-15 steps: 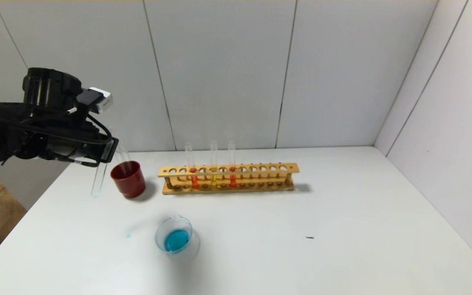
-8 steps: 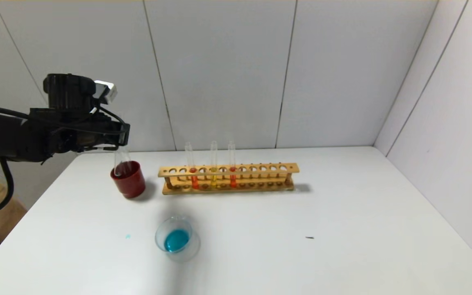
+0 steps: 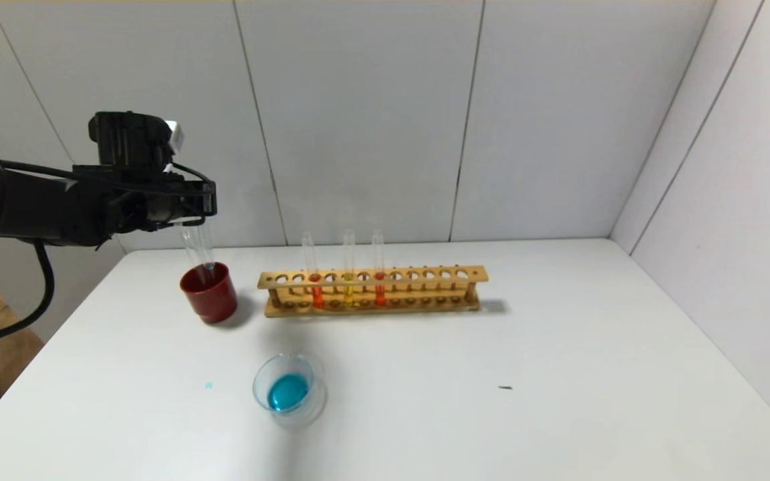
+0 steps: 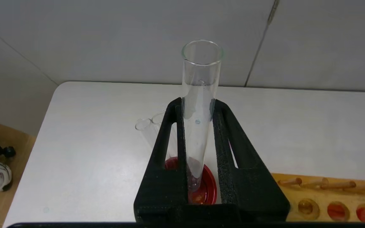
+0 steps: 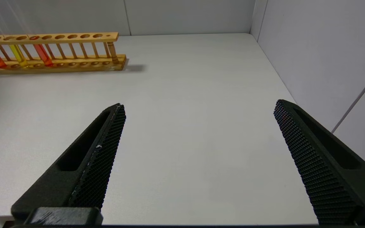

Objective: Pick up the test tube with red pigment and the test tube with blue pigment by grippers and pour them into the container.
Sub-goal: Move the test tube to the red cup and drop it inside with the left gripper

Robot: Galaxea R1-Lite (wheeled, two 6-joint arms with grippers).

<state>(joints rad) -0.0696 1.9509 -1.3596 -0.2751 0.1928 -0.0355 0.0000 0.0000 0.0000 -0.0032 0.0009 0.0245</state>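
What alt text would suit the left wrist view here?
The left hand grips an emptied clear tube upright, its lower end dipping into a dark red cup on the white table. Two other empty tubes lean in the cup, and the corner of a wooden rack shows beside it.

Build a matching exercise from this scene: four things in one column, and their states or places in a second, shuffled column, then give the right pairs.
Things
1. emptied test tube
2. container
3. dark red cup
4. right gripper

States or places
A. holds blue liquid
B. open over bare table
C. clamped upright in the left gripper
D. stands beside the left end of the wooden rack, with empty tubes in it

Pairs: 1-C, 2-A, 3-D, 4-B
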